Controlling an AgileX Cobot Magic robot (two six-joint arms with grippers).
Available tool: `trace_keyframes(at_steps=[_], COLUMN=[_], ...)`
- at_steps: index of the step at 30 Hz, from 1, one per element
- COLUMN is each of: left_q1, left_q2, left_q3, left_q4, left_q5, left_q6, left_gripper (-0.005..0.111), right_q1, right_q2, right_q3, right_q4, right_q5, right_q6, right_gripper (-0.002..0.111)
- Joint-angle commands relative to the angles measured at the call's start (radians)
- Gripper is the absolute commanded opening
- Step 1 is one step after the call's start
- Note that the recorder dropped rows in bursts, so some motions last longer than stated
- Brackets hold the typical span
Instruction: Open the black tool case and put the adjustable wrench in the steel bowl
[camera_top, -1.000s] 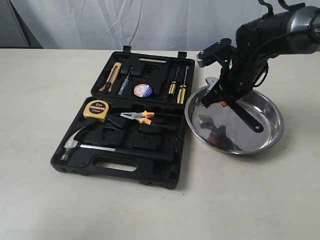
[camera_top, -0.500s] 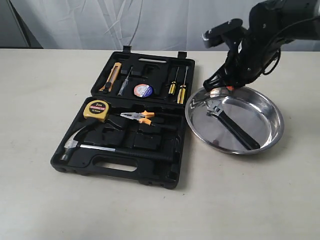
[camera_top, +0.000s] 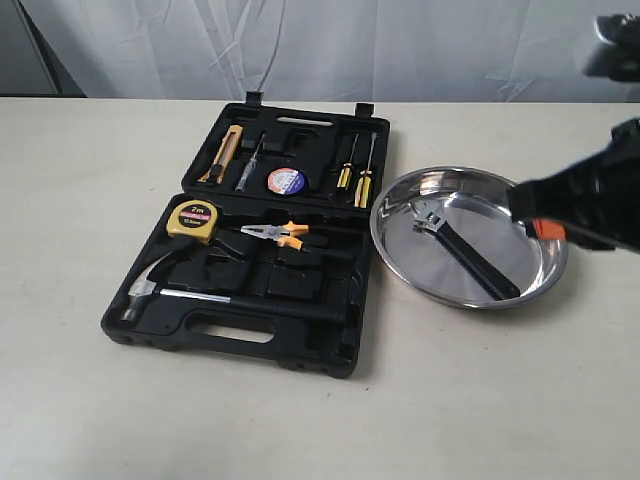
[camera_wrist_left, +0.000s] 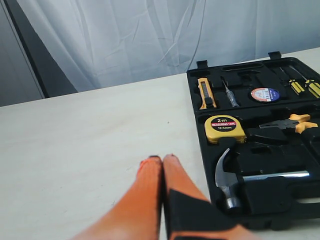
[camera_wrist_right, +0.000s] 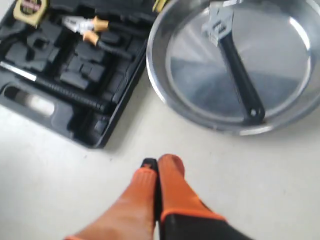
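With the adjustable wrench (camera_top: 466, 252) laid flat in the steel bowl (camera_top: 378, 238), nothing is gripped: left pincer (camera_wrist_left: 161, 159) and right pincer (camera_wrist_right: 158, 164) are pressed together.

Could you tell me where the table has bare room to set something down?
Bare tabletop lies left of the open black plastic tool case, and in front of it and the shiny round steel bowl. The gap between them is tight.
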Motion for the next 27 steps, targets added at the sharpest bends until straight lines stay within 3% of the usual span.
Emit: trace_keyframes(at_steps=[1,7,11,15,19,23,27], left_q1=[-0.004,-0.004,-0.004,-0.004,-0.004,-0.004,-0.004], left_q2=[0.004,0.004,0.004,0.004,0.004,0.004,0.004], left_q3=[-0.002,-0.002,-0.002,-0.002,-0.002,-0.002,-0.002], left_q4=[-0.001,-0.001,-0.001,-0.001,-0.001,-0.001,-0.001], left_q5=[-0.014,-0.014,-0.014,-0.014,-0.014,-0.014,-0.014], left_q6=[-0.004,-0.004,-0.004,-0.004,-0.004,-0.004,-0.004], left_gripper=[0.0,0.0,0.0,0.0,0.0,0.0,0.0], right_q1=[-0.005,-0.004,-0.004,-0.005,-0.043,-0.177,-0.199], right_q2=[-0.088,-0.138,-0.221,-0.412,-0.65,-0.843,-0.956], right_q3=[0.015,0.015,0.122,0.455,0.643,0.745,0.775], right_q4=[0.033,0.053,0.046,0.026,-0.007,-0.016,-0.032], right_q5=[0.186,0.191,-0.188,-0.581,-0.742,-0.748,-0.727], right_q6=[0.0,0.0,-0.007,-0.01,-0.01,-0.01,-0.01], right_gripper=[0.0,0.0,0.0,0.0,0.0,0.0,0.0])
